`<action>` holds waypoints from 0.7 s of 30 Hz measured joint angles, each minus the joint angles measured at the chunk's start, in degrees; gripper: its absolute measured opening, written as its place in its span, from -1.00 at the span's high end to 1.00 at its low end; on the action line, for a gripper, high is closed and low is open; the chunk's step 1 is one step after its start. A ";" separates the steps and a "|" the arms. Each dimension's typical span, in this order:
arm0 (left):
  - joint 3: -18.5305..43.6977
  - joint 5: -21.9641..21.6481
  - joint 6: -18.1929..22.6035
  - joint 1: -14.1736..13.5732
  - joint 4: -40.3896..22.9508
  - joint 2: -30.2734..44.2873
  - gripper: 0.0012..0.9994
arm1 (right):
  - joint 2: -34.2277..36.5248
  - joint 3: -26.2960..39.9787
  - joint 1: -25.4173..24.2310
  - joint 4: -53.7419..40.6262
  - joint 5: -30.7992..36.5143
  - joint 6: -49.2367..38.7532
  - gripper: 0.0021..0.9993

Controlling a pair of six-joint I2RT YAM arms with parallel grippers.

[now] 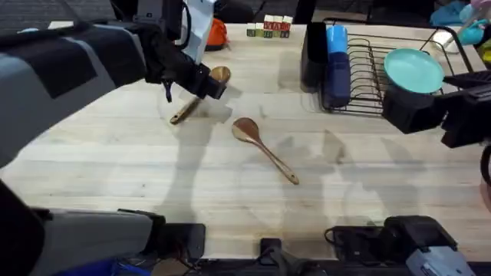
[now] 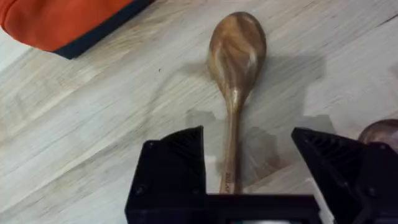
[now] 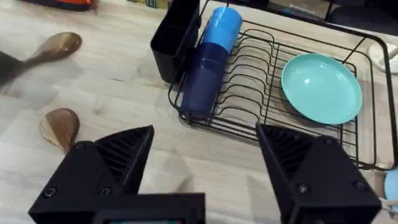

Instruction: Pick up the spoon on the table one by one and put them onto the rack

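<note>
Left claw straddles the far spoon

The left gripper is spread over one spoon's handle on the table. The second spoon lies mid-table. The right gripper hangs spread near the rack

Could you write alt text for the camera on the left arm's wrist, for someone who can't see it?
An open black two-finger gripper straddles the handle of a brown wooden spoon lying flat on the pale wood table. An orange pouch sits off in one corner.
</note>
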 joint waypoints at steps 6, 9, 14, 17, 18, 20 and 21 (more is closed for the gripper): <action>0.28 0.02 1.09 0.91 0.16 2.82 -0.74 | -0.01 0.00 0.00 0.00 0.00 -0.01 -0.99; 0.28 0.02 1.17 1.46 0.16 4.81 -0.74 | -0.01 0.00 0.00 0.00 0.00 0.00 -0.99; 0.28 0.02 1.21 2.33 0.15 8.19 -0.74 | 0.00 0.00 0.00 0.00 0.00 0.00 -0.99; 0.28 0.00 1.24 2.58 0.16 9.73 -0.74 | -0.02 0.00 0.00 0.00 0.00 0.00 -0.99; 0.28 0.02 1.31 2.61 0.16 10.15 -0.74 | -0.02 0.00 0.00 0.00 0.00 0.00 -0.99; 0.94 0.61 1.34 2.72 0.34 11.49 -0.74 | -0.01 0.00 0.00 0.00 0.00 -0.01 -0.99; 1.07 0.91 1.34 2.74 0.35 11.82 -0.73 | -0.01 0.00 0.00 0.00 0.00 0.00 -0.99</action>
